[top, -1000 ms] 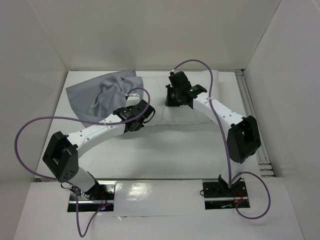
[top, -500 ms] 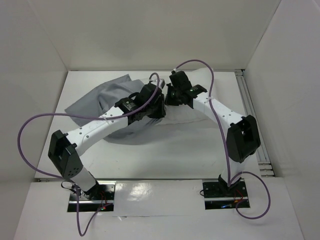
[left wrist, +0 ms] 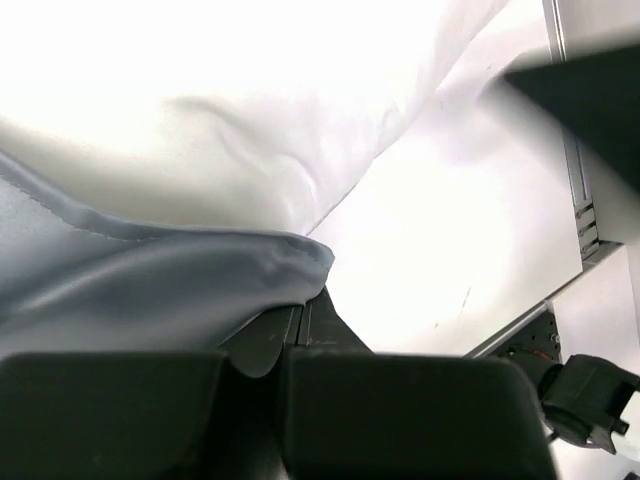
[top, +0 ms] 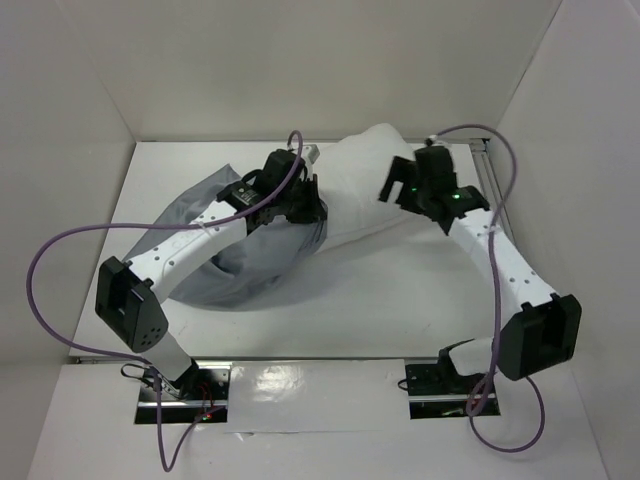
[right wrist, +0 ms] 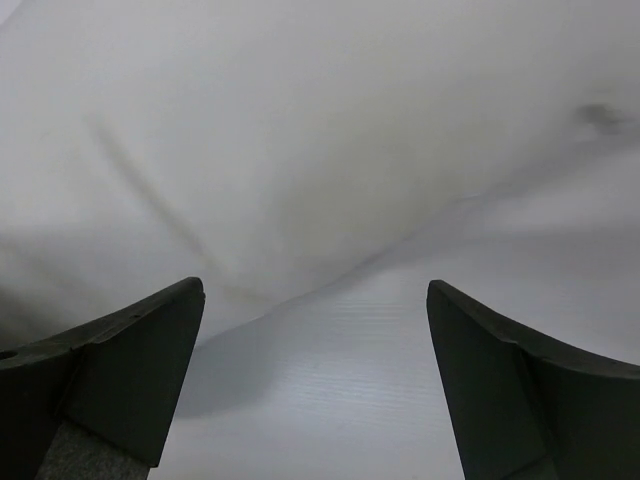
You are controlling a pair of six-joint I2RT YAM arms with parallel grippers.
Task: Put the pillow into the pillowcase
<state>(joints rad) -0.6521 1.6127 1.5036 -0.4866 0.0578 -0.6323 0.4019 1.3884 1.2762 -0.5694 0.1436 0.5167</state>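
Where the left arm crosses the grey pillowcase [top: 240,265] in the overhead view, the sack's mouth and the left end of the white pillow [top: 365,175] are covered. How far the pillow sits inside cannot be read.

From above, the fingertips of the left gripper [top: 310,205] are hidden by its own wrist. In the left wrist view its jaws are closed together, pinching the stitched hem of the pillowcase. The pillow lies just beyond the hem, blown out to near white with its surface detail lost.

Overhead, the right gripper [top: 393,185] sits by the pillow's right part; contact cannot be resolved. In the right wrist view its fingers [right wrist: 130,370] are spread wide with nothing between them. The pillow fills the upper frame, most edges cut off, with bare bench below.

The pillow lies slantwise at the back of the bench [top: 380,290], right end near the rear wall, with the pillowcase bunched to its left.

Count: one pillow, one pillowcase, two arms, two grippers, two purple cables [top: 60,250].
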